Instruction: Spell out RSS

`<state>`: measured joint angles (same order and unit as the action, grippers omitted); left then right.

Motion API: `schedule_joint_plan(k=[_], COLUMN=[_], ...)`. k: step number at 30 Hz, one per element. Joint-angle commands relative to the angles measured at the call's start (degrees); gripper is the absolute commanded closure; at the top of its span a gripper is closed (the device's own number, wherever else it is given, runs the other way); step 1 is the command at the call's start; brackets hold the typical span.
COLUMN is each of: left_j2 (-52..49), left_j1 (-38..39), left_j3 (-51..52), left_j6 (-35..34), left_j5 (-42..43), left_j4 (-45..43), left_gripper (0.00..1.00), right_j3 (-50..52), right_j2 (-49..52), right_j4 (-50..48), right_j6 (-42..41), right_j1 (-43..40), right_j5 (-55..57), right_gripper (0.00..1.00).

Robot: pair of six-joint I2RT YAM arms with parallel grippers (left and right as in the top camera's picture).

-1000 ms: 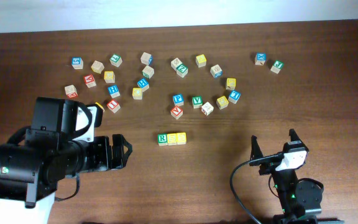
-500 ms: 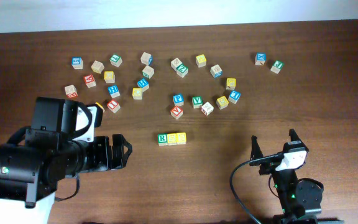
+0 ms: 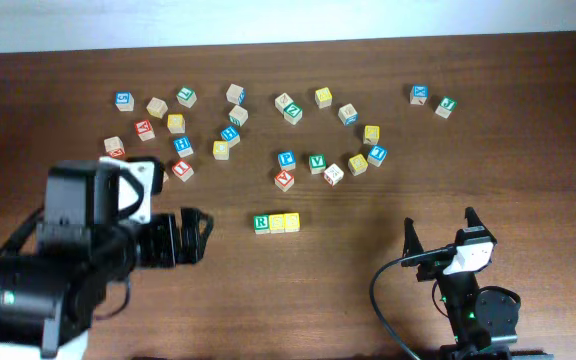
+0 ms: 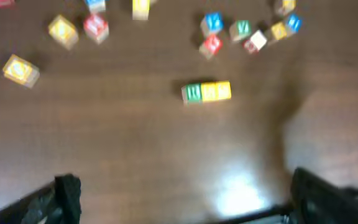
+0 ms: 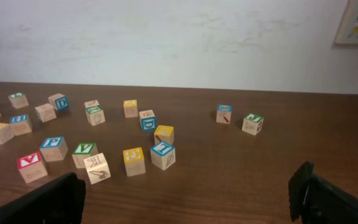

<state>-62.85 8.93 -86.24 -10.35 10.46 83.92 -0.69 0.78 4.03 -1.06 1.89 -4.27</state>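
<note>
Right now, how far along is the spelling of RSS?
Done, by the look of it: the green R cube and two yellow cubes sit touching in one row, R leftmost. In hand: nothing, since the left claw and right claw are both open, empty and apart from the row. Left: probably nothing, though the yellow letters are too small to read.

Left end effector (image 3: 208,237) slightly farther up-table.

Likely a lab: wooden table (image 3: 528,150), white wall (image 5: 166,37)

R on row-end cube (image 3: 261,222); V on green-edged cube (image 3: 317,162).
</note>
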Motion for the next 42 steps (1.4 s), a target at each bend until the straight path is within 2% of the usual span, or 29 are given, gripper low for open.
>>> schedule_joint_plan(k=[1,4,7,10,14,19,25,33,42], left_j2=[13.2,23.93,36.33,38.6,44.83,57.86,62.6,62.58,62.58], left_j1=[-1.01,-6.19,-12.9,-13.35,-13.33,-13.33,-13.4,-13.44,-13.49], left_j3=[16.13,30.03,40.39,44.11,56.76,74.44,85.44,85.74,85.72], left_j6=[10.23,10.16,10.32,15.5,16.46,16.41,9.49,9.49,9.51], left_j5=[-0.81,-0.74,-2.08,-2.34,-2.29,-2.8,-5.66,-12.87,-11.67], left_j4=[-11.78,-21.55,-24.44,-27.45,-45.18,-66.42,-79.6,-79.25,-79.19], left_gripper=[0.01,0.01,0.01,0.01,0.01,0.01,0.01,0.01,0.01], right_j3=[0.37,0.37,0.37,0.37,0.37,0.37,0.37,0.37,0.37], right_j2=[-0.59,-0.59,-0.59,-0.59,-0.59,-0.59,-0.59,-0.59,-0.59], right_j4=[0.26,0.26,0.26,0.26,0.26,0.26,0.26,0.26,0.26], right_j6=[0.2,0.2,0.2,0.2,0.2,0.2,0.2,0.2,0.2], right_j1=[-0.37,-0.37,-0.37,-0.37,-0.37,-0.37,-0.37,-0.37,-0.37], right_j5=[0.44,0.44,0.44,0.44,0.44,0.44,0.44,0.44,0.44], right_gripper=[0.02,0.02,0.02,0.02,0.02,0.02,0.02,0.02,0.02])
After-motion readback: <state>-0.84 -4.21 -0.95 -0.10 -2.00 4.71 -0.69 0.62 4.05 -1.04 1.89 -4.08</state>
